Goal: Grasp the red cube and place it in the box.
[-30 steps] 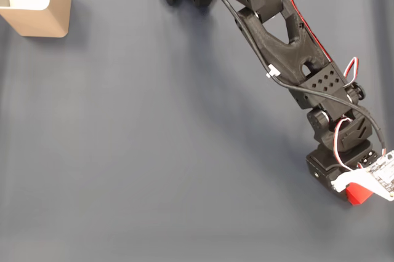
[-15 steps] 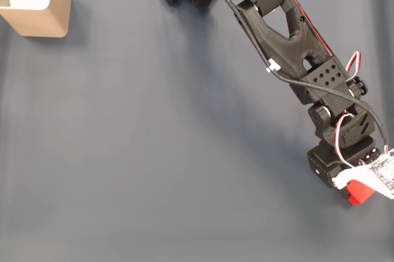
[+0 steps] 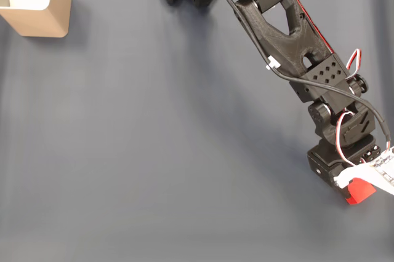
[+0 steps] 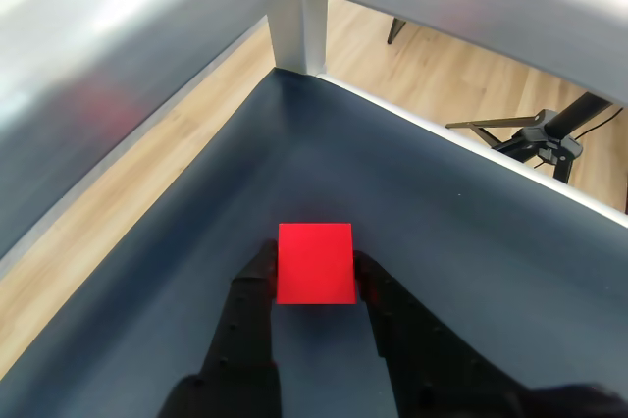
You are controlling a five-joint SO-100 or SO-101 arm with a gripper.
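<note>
Red cube (image 4: 314, 263) sits between the gripper (image 4: 314, 271) fingers, both touching its sides, at the mat's corner. Box (image 3: 36, 5) is far off; a weak pinch may drop it en route.

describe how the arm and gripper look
The arm is matte black printed plastic, with perforated grids of holes on some links. A black cable clipped by white ties runs along it; red-and-white wires loop by the wrist, where a white circuit board sits. The gripper has two black, rough-textured fingers.
</note>
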